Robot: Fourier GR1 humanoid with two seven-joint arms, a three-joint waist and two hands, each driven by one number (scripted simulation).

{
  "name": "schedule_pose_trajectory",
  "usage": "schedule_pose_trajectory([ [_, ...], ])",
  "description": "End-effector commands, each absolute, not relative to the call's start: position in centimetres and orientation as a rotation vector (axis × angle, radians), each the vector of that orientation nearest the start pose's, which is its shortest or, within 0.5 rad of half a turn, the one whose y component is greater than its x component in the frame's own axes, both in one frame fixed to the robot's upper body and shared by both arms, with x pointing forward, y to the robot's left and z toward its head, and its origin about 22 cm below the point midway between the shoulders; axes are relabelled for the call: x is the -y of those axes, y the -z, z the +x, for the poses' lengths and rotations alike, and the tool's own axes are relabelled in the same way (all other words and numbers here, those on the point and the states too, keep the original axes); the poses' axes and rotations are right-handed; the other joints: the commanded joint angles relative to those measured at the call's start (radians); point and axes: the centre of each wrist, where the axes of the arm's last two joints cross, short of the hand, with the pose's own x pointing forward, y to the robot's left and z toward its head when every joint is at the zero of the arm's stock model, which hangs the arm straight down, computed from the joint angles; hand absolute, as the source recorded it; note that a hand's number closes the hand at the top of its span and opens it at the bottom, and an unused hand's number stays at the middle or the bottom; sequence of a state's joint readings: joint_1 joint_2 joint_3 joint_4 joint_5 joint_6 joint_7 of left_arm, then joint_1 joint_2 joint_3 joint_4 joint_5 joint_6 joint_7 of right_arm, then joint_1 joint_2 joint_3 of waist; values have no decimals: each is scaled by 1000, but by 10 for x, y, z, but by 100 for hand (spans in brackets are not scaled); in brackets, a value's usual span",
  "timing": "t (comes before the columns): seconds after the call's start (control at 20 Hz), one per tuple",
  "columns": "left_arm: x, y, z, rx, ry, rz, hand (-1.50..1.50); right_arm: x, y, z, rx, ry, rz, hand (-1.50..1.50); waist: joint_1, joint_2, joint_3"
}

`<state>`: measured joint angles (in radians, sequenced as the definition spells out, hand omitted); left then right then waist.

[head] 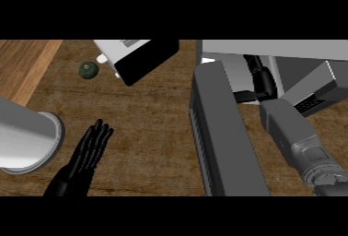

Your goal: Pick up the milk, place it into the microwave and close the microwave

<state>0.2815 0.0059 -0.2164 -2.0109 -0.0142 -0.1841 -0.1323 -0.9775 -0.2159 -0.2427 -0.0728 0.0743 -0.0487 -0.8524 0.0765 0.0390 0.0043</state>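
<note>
Right robot hand (262,79) deep inside the open microwave (272,48), door (221,133) swung out over the desk (149,129); impossible to tell whether holding anything. Left robot hand (88,150) flat and open at lower left, resting. White-and-black toaster lying on the desk just left of the microwave, near a green fruit (88,70). Likely best: back out clear of the door edge, then swing the door shut.

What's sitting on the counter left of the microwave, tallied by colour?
Dark green: 1, the small round item
Grey: 1, the big cylinder
White and black: 1, the tilted box
Total: 3
</note>
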Motion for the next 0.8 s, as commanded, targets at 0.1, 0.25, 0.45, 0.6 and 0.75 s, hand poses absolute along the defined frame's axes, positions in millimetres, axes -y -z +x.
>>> schedule_pose_trajectory([
  [0.1, -215, -47, 189, 1845, 317, -293, -150, 241, 37, 396, 1856, -174, 24, -150, -27, -12, -1],
  [0.25, -182, -40, 190, 1802, 393, -356, 150, 244, 66, 374, 1851, -166, 48, -150, -53, -26, -2],
  [0.45, -177, -41, 204, 1812, 497, -347, 150, 248, 69, 369, 1876, -173, 43, -150, -58, -30, -3],
  [0.6, -161, -43, 217, 1780, 496, -363, 150, 281, 81, 351, 1882, -168, 65, -150, -62, -30, -3],
  [0.75, -161, -18, 221, 1715, 497, -343, 150, 280, 89, 342, 1878, -186, 126, -150, -95, -45, -5],
])
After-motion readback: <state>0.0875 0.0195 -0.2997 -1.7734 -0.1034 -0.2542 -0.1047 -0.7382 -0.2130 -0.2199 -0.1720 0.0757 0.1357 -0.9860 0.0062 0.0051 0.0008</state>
